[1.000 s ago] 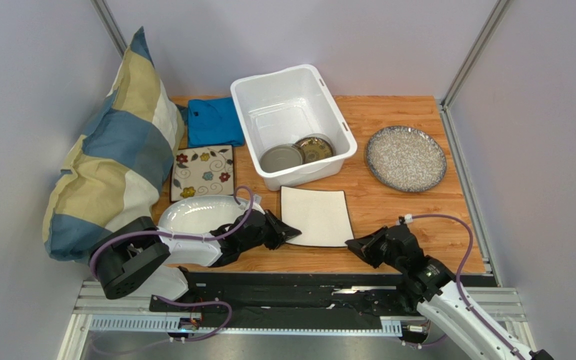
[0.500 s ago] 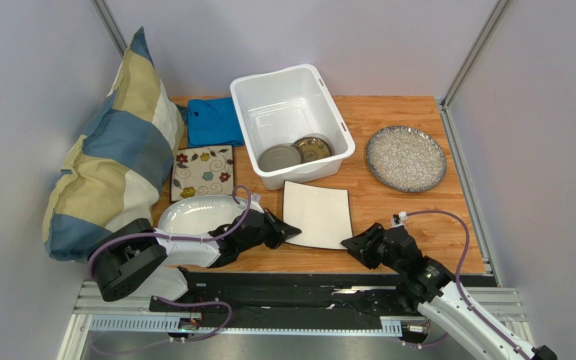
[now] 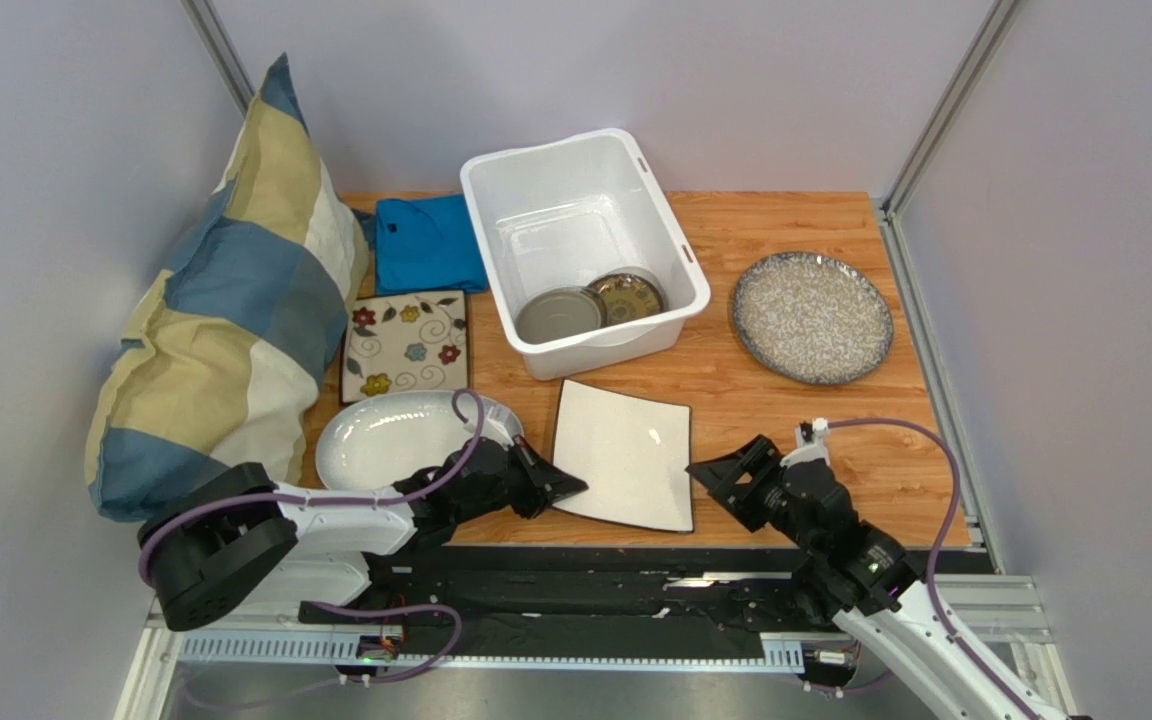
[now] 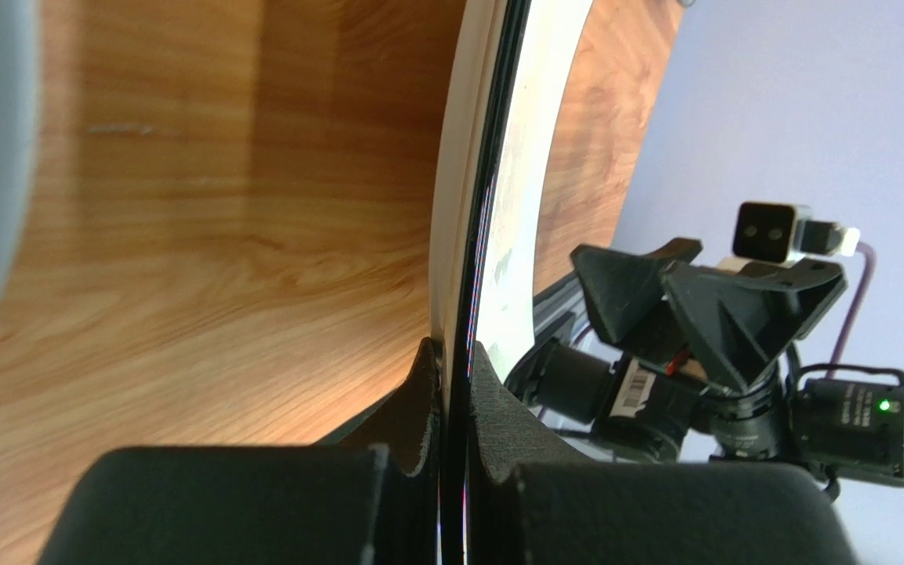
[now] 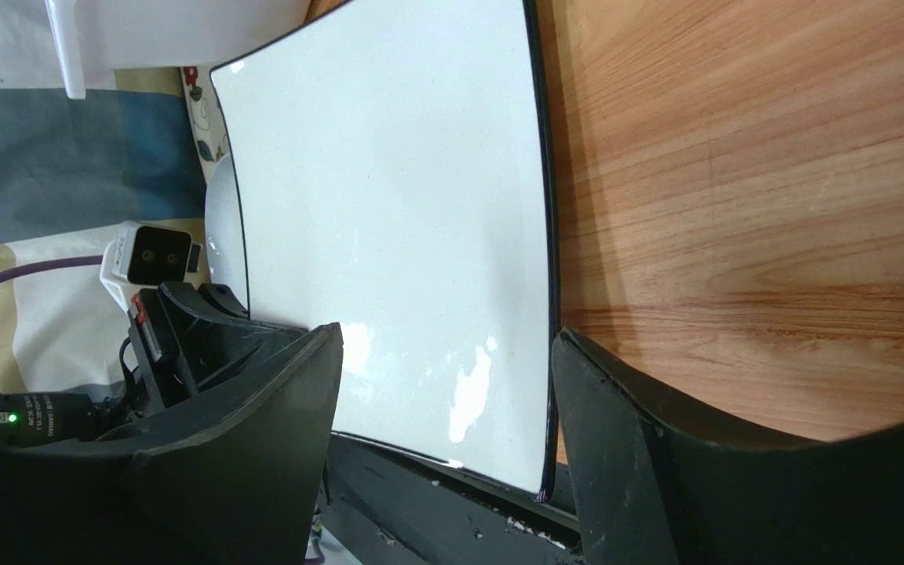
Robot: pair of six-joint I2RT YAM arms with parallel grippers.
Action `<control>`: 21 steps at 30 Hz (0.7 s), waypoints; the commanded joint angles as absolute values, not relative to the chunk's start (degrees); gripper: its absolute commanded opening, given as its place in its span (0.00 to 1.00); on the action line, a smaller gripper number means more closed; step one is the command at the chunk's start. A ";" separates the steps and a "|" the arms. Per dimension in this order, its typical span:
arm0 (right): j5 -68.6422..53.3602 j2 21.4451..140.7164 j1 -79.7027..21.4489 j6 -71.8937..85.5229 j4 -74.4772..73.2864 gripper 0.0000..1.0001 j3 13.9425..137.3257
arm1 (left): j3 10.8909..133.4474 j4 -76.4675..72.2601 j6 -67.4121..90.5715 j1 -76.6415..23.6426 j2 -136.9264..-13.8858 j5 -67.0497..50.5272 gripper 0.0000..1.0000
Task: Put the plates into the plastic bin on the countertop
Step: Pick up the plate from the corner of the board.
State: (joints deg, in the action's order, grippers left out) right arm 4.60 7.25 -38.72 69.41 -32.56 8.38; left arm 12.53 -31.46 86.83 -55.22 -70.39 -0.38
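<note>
- The left tool (image 3: 567,483) stays clenched on the edge of the plain white square plate (image 3: 624,450), which has swung askew just before the deep white plastic bin (image 3: 495,192).
- The right tool (image 3: 723,476) has let go, jaws spread; it likely closes again soon.

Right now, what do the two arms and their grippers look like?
Both the left arm and the right arm have white links and black joints. Each carries a looping purple cable. The left gripper and right gripper have black wedge-shaped fingers.
</note>
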 commanded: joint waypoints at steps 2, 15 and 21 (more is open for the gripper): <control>5.45 8.00 -38.85 65.48 -34.64 0.70 4.31 | 12.48 -41.58 87.01 -55.63 -63.20 -2.90 0.00; -4.91 20.02 -38.76 63.19 -10.12 0.72 1.14 | 11.25 -27.08 86.05 -55.63 -44.76 -3.25 0.00; -11.76 27.76 -38.67 63.98 6.92 0.71 1.23 | 11.78 -22.85 85.34 -55.55 -40.35 -3.08 0.00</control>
